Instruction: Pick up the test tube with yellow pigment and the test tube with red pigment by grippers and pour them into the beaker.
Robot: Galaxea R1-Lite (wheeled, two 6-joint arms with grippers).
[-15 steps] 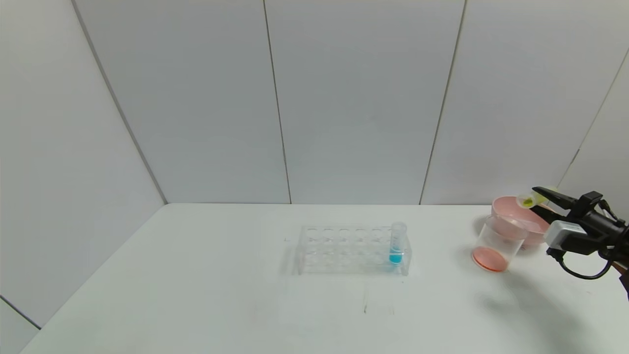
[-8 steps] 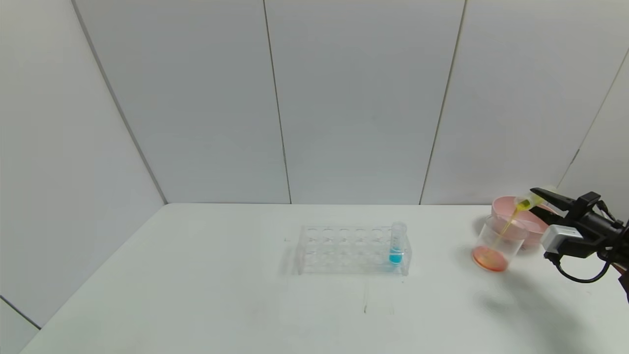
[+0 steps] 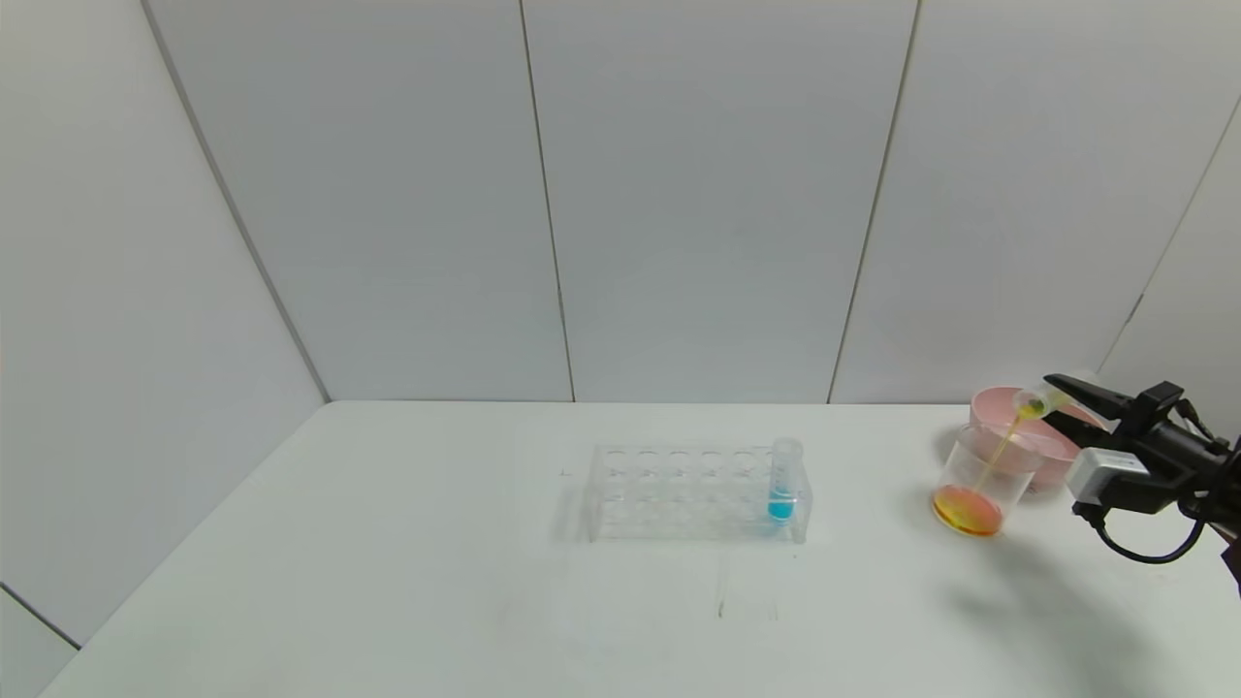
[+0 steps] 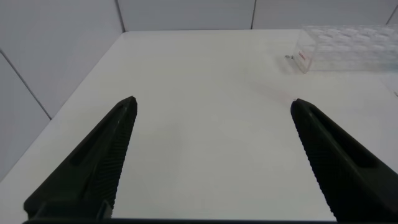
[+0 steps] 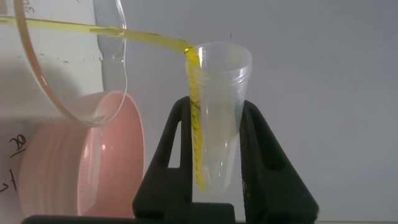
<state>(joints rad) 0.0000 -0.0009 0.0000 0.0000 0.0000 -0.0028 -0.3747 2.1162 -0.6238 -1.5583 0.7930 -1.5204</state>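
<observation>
- At the right of the head view, your beaker (image 3: 979, 482) holds an orange-red pool with yellow running in; a thin yellow stream (image 3: 999, 451) drops from the tilted test tube with yellow pigment (image 3: 1039, 400) above its rim.
- The pink bowl (image 3: 1042, 446) sits just behind the beaker; the clear rack (image 3: 693, 492) at centre carries one tube with blue liquid (image 3: 783, 482) at its right end.
- The counter (image 3: 388, 562) lies open across the left and lower frame; beaker and bowl stand close to its right edge.
- Your right gripper (image 3: 1062, 405) pinches the yellow tube around its middle; your left gripper (image 4: 214, 155) hangs spread wide, holding nothing.
</observation>
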